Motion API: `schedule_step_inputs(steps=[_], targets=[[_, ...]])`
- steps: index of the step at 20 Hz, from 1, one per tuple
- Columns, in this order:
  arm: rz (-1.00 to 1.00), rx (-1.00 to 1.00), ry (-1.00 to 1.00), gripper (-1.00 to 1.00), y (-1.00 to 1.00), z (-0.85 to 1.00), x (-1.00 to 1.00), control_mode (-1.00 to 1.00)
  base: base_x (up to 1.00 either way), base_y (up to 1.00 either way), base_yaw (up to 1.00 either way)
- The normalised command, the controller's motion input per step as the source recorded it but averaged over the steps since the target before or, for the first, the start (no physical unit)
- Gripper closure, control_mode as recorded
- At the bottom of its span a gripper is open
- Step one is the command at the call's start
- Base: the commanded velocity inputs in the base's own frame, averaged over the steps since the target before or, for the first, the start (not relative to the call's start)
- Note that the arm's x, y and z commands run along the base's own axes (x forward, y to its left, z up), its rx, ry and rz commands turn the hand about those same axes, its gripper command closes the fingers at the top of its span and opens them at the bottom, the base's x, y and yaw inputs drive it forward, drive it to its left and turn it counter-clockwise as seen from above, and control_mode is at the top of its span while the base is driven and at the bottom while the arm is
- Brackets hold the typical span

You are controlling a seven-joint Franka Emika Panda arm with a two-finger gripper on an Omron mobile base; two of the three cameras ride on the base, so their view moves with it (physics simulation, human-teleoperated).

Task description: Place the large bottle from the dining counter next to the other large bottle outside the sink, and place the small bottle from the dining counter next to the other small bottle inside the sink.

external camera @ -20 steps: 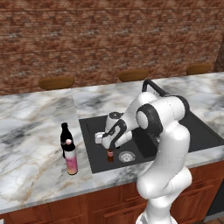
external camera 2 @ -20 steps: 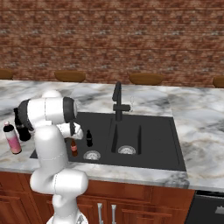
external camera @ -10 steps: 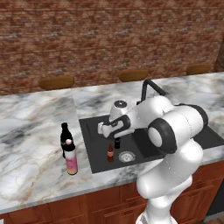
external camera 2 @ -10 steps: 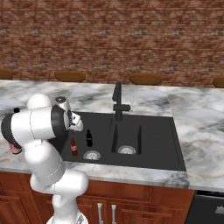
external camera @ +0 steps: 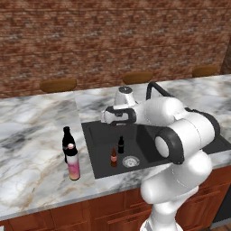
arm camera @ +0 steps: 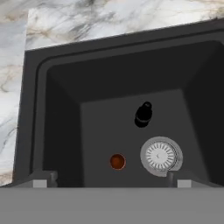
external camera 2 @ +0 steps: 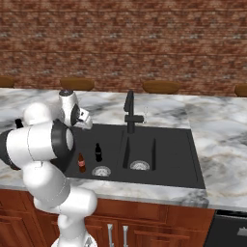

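Small bottle: upright in sink beside other small bottle. Large bottle: on desk touching other large bottle. Pincer: apart, empty, above basin. Advice: lift straight, avoid faucet.

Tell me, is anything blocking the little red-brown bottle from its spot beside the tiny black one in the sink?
Nothing visible does. The small bottle already stands upright in the sink basin, close beside the other small bottle, with bare basin floor between them. The gripper is open above them.
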Motion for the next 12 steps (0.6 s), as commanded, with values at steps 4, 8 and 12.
schedule_step_inputs(steps=[4,8,12], targets=[[0.01,0.0,0.0,-1.0,-0.02,0.84,0.02,-1.0,0.0,0.0,0.0],[0.03,0.0,0.0,-1.0,-0.05,0.71,-0.36,-1.0,0.0,0.0,0.0],[0.04,0.0,0.0,-1.0,-0.06,0.64,-0.45,-1.0,0.0,0.0,0.0]])
